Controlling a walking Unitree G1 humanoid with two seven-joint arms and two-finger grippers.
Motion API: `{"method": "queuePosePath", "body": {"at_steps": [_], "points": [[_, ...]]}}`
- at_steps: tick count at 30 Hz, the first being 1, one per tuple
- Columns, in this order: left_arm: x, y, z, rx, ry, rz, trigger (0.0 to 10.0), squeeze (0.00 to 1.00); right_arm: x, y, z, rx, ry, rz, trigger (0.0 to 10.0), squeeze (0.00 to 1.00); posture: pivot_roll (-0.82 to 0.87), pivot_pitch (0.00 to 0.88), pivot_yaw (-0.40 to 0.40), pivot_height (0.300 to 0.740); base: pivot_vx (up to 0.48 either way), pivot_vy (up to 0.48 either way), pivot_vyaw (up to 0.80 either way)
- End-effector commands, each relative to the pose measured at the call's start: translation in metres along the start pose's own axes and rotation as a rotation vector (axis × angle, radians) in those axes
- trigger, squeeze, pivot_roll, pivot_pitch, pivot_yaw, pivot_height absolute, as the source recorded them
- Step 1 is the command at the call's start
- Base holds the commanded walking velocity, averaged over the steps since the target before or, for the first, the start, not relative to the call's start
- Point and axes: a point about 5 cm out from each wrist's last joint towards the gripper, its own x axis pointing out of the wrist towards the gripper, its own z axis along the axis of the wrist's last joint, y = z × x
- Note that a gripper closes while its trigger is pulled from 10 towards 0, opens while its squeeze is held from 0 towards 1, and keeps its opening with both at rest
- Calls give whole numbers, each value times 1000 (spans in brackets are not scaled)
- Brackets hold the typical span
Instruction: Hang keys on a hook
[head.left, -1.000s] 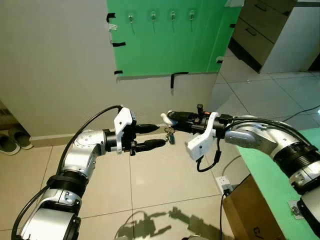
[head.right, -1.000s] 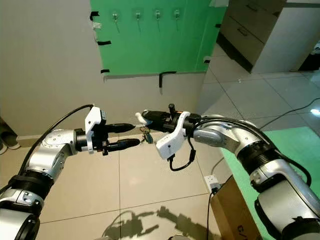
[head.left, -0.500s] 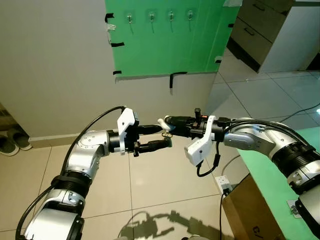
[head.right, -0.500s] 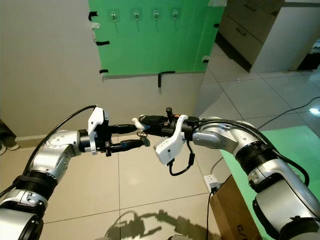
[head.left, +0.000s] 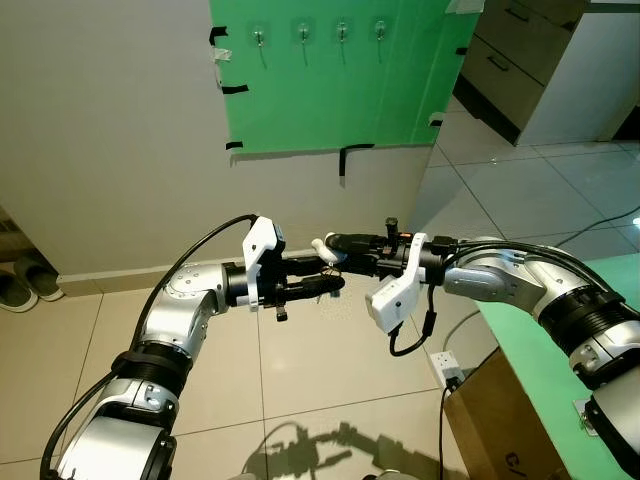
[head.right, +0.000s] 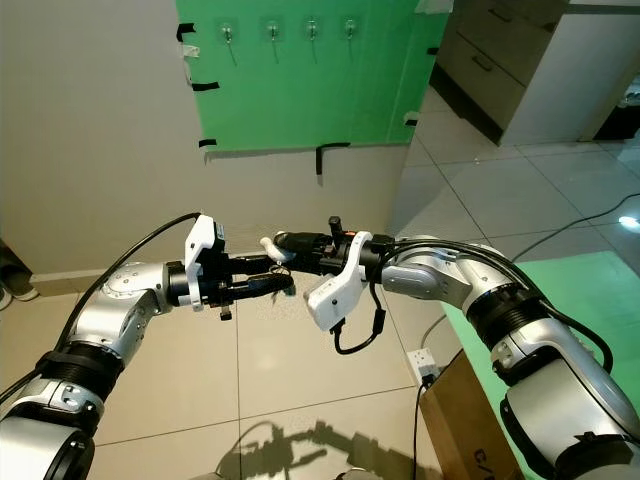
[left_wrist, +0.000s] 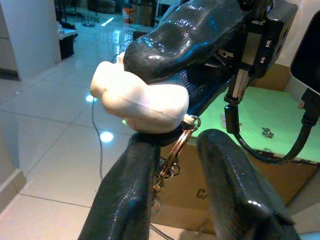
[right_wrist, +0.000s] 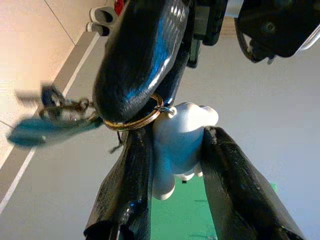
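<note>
The keys hang on a gold ring (left_wrist: 172, 155) under a white figurine fob (head.left: 322, 246). My right gripper (right_wrist: 175, 132) is shut on the fob and holds it at chest height over the floor. From the left, my left gripper (head.left: 336, 277) meets it with fingers open, straddling the ring just below the fob. In the right wrist view the ring (right_wrist: 134, 123) hangs between the two left fingers (right_wrist: 142, 55), and a blurred blue key (right_wrist: 40, 131) dangles beside it. Several small hooks (head.left: 303, 33) sit in a row on the green board (head.left: 330, 90) on the wall ahead.
A beige wall (head.left: 110, 140) carries the green board, which is taped on. Slippers (head.left: 22, 280) lie at the left skirting. A grey drawer cabinet (head.left: 545, 70) stands at the back right. A green surface (head.left: 560, 380), a cardboard box (head.left: 490, 425) and a floor socket (head.left: 450, 368) are close on the right.
My left gripper has reached right to the fob, and its fingers now straddle the key ring with a narrower gap. The right gripper kept hold of the fob and shifted slightly left.
</note>
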Motion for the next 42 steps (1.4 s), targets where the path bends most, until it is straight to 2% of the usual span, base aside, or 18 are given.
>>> {"method": "queuePosePath", "body": {"at_steps": [1,11,26,29,30,31,32,33,38,39,42], "points": [[3,0,5,3,3,-33,0,0,0,-11,-2,-8,-1,-38,0,0,-107,0,11,740,0,0,0],[-6,-3,4,-17,9,-66,0,0,-3,-7,-4,0,3,-28,0,0,-103,0,11,740,0,0,0],[-5,-6,3,-38,16,-96,0,0,-4,-5,-4,11,6,-30,0,0,-105,0,13,740,0,0,0],[-5,-6,-1,-78,52,-91,0,0,-4,-4,-8,85,61,-47,0,0,-105,0,13,740,0,0,0],[-6,-6,-2,-89,66,-91,0,0,-4,-4,-10,138,90,-73,6902,0,-104,0,13,740,0,0,0],[-6,-7,-3,-98,73,-93,0,0,-4,-5,-12,202,110,-112,10000,8,-103,0,10,740,0,0,0],[-6,-7,-4,-101,75,-94,0,0,-5,-6,-12,243,119,-138,10000,1000,-103,0,10,740,0,0,0],[-6,-7,-4,-100,70,-85,0,0,-5,-6,-14,290,130,-168,10000,1000,-103,0,10,740,0,0,0],[-7,-5,-1,-104,42,-42,0,0,-8,11,-29,740,330,-347,10000,1000,-95,0,2,740,0,0,0],[-8,-5,-1,-107,34,-38,0,0,-10,16,-32,853,373,-413,10000,1000,-93,0,0,740,0,0,0],[-9,-5,2,-121,12,-11,0,0,-12,25,-35,1093,436,-575,10000,1000,-92,0,3,740,0,0,0]]}}
